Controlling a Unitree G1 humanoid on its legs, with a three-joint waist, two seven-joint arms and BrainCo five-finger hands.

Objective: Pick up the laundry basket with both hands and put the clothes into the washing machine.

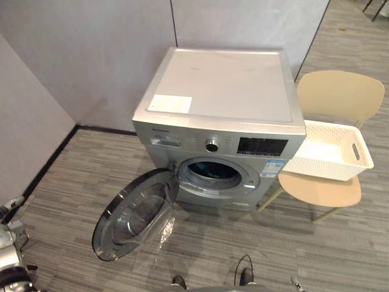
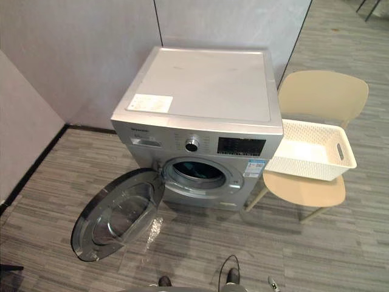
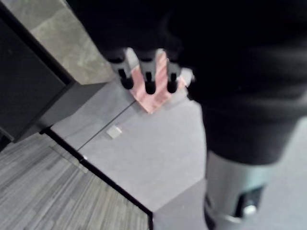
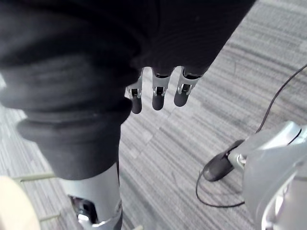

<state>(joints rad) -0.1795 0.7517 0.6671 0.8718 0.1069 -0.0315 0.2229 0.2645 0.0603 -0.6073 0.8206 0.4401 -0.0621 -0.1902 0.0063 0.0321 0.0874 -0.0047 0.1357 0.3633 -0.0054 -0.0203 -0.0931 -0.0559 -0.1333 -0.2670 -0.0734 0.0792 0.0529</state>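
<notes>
Grey partition walls back a washing machine [image 1: 225, 85] on striped flooring. Its round door [image 1: 137, 213] hangs wide open to the near left, which frees the drum opening [image 1: 213, 173]; something dark blue shows inside. The white laundry basket [image 1: 322, 167] sits on a beige chair [image 1: 340, 91] just right of the machine and looks empty, so I judge the loading done. The right hand [image 4: 158, 96] hangs slack, gripping nothing. A pink striped scrap [image 3: 152, 101] shows against the left hand [image 3: 150, 82]; I cannot tell whether it is held.
</notes>
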